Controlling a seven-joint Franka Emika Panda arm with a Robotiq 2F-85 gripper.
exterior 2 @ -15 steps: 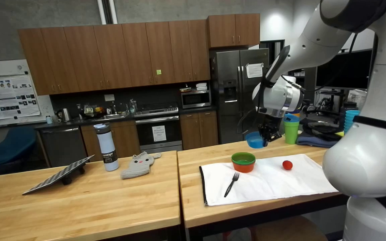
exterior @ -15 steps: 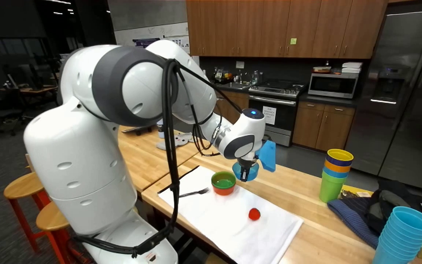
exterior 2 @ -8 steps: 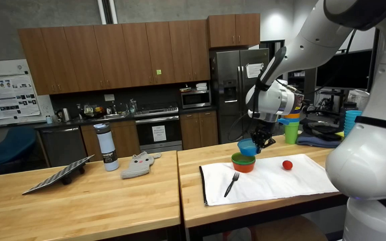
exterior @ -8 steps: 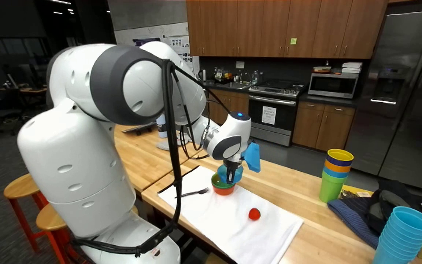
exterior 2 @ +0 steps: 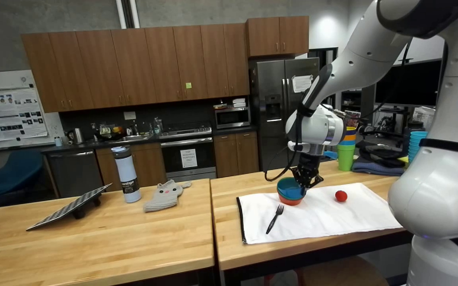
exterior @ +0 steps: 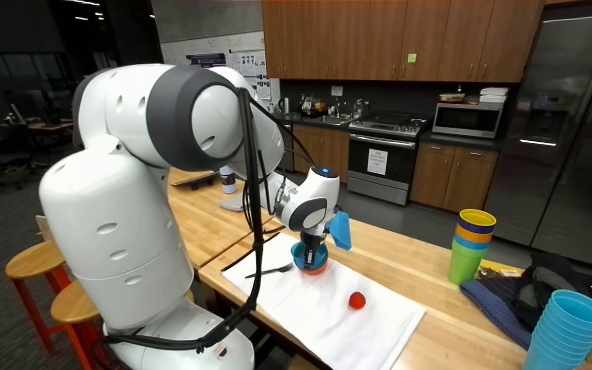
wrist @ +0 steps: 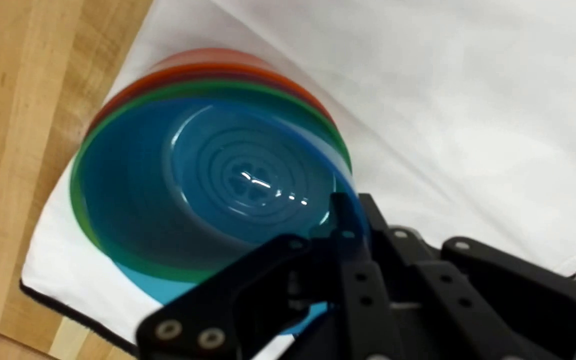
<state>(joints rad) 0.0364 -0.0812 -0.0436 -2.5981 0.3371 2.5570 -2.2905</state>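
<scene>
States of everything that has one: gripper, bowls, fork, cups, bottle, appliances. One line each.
gripper, closed on rim of blue bowl
blue bowl, inside rim of green bowl; full seating unclear
green bowl, nested in red bowl
red bowl, upright on white cloth
white cloth, spread out
fork, lying on white cloth
red ball, resting on white cloth
travel bottle, upright, lid on
multicoloured cups, stacked
light blue cups, stacked
oven, shut
microwave, shut
fridge, shut
</scene>
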